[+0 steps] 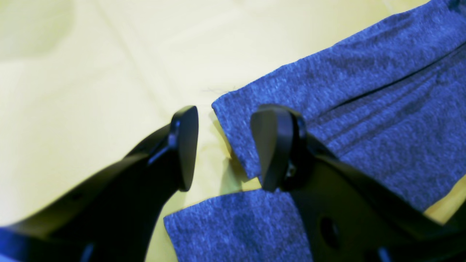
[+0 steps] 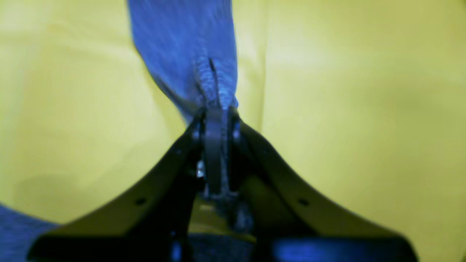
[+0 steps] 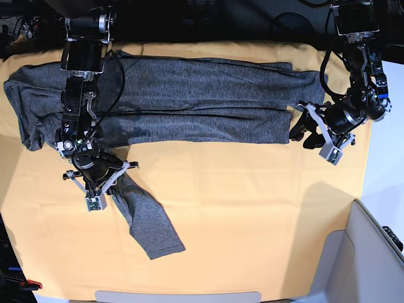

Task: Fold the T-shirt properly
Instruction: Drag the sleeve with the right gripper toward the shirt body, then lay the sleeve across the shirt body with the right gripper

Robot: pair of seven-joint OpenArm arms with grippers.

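Observation:
The dark grey T-shirt (image 3: 189, 107) lies stretched across the far part of the yellow-orange cloth, one long sleeve (image 3: 148, 221) trailing toward the front left. My right gripper (image 3: 112, 183) is shut on that sleeve near its upper part. In the right wrist view the pinched fabric (image 2: 189, 54) bunches into the closed gripper (image 2: 216, 112). My left gripper (image 3: 302, 132) is open at the shirt's right end. In the left wrist view this gripper (image 1: 229, 149) straddles a corner of the shirt's edge (image 1: 364, 109), with one finger (image 1: 273, 145) over the fabric and the other over bare cloth.
The yellow-orange cloth (image 3: 252, 208) covers the table. A pale grey bin (image 3: 372, 252) stands at the front right corner. A white strip (image 3: 177, 295) runs along the front edge. Dark equipment lies behind the table's far edge.

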